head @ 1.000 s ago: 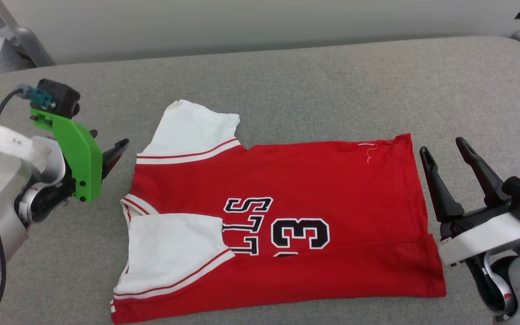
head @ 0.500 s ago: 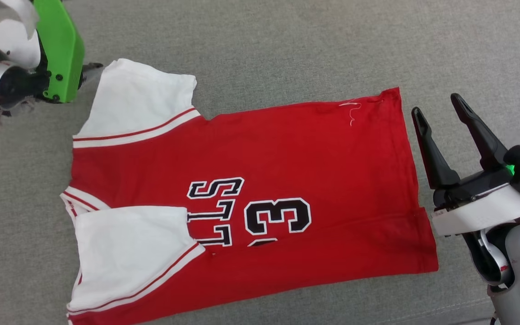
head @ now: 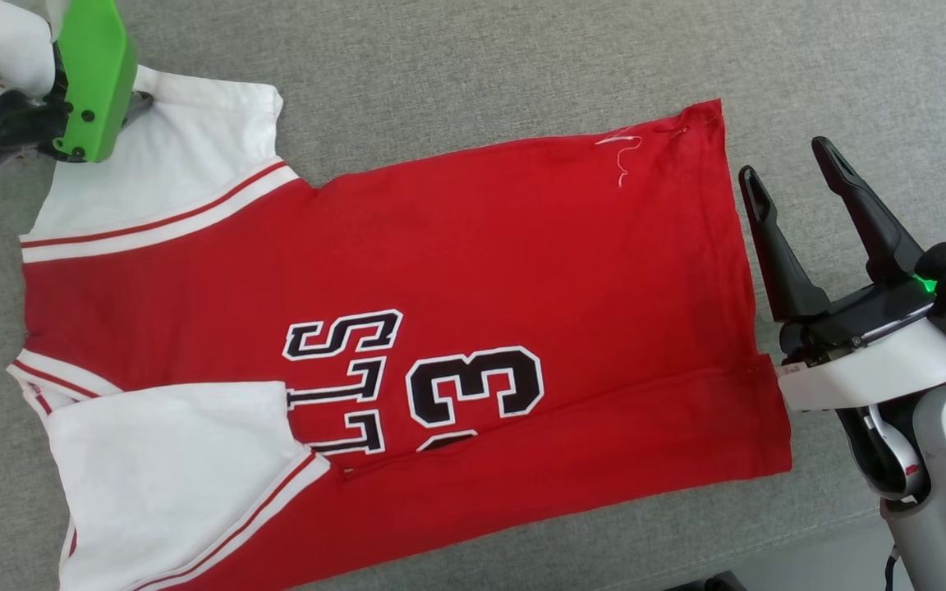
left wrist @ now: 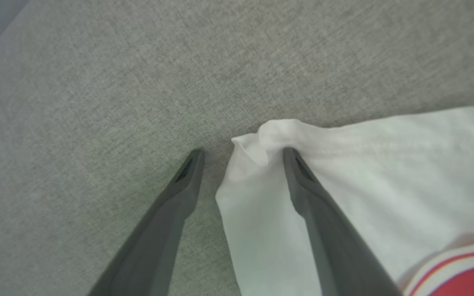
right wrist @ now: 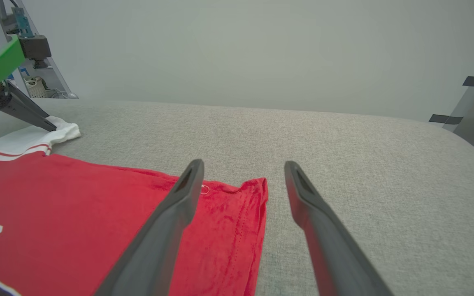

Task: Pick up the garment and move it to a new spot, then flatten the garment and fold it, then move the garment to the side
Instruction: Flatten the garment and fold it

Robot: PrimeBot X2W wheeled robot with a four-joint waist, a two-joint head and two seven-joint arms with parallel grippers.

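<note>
Seeing the garment (head: 407, 271) spread chest-up on the grey worktop (head: 473, 66), toward its near edge, collar left, hem right. Looks moved and mostly flattened (near sleeve lapped over the lettering, possibly a first fold). Left gripper (left wrist: 243, 151) at far sleeve (head: 185, 156): jaws wide, straddling its bunched corner, not pinched. Right gripper (head: 785, 158) just off the hem: jaws wide, empty. Remaining, by my read: fold, shift aside.

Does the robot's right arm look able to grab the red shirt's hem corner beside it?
Likely yes: the right tool hangs open just beside the garment, with the hem corner lying just ahead of it and nothing on the grey cushion in between.
</note>
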